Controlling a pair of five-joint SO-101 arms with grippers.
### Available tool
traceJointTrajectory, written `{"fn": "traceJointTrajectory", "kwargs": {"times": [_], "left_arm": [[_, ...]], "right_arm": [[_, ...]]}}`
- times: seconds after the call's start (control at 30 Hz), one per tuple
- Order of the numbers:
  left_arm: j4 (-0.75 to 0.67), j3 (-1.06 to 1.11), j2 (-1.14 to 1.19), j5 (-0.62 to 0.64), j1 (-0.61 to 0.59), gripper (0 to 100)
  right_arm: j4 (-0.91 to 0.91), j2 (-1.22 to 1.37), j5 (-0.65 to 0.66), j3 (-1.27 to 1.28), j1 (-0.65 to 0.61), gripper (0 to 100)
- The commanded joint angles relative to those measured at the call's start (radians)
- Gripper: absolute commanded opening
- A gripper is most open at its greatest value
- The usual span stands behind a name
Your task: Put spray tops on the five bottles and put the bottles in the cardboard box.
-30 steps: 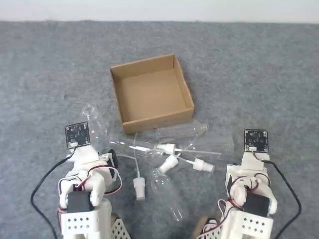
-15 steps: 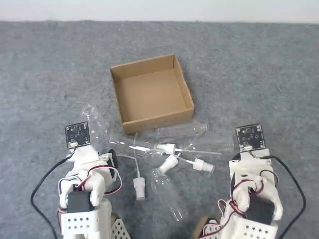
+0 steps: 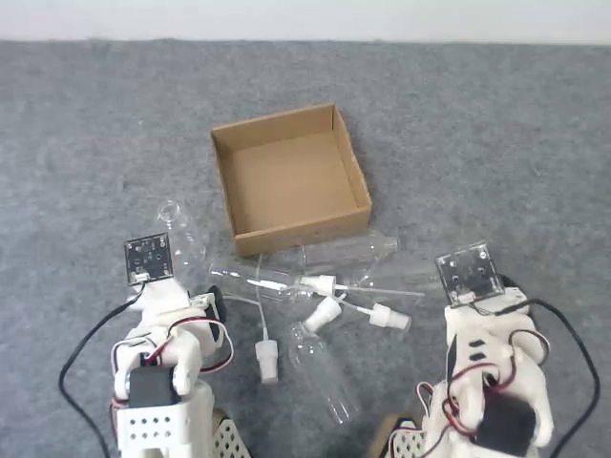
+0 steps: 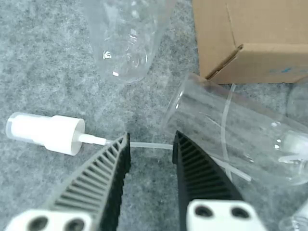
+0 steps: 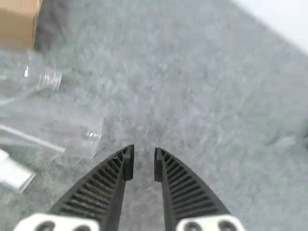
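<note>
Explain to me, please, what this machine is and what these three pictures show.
These are two small robot arms on a gray carpet. The high view looks down on the left arm and the right arm. The other two pictures come from a camera on each wrist, looking past that arm's claw. On the carpet lie clear bottles, white spray tops and an open cardboard box. The left claw hangs open over a spray top's thin tube; the right claw, slightly open, over bare carpet. Neither holds anything.

Left end effector (image 4: 150, 139) jaws parted — right end effector (image 5: 143, 161) gap seemingly narrower.
</note>
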Motion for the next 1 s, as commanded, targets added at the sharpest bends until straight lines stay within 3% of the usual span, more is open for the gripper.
{"fn": "traceJointTrajectory", "kwargs": {"times": [0.0, 0.6, 0.97], "left_arm": [[0.000, -0.016, -0.023, 0.006, -0.002, 13], [0.000, -0.016, -0.023, 0.006, -0.002, 13], [0.000, -0.016, -0.023, 0.006, -0.002, 13]], "right_arm": [[0.013, -0.005, 0.014, -0.143, 0.005, 4.9], [0.012, -0.005, 0.077, -0.241, 0.005, 17.2], [0.042, 0.119, 0.107, -0.359, 0.004, 17.7]]}}
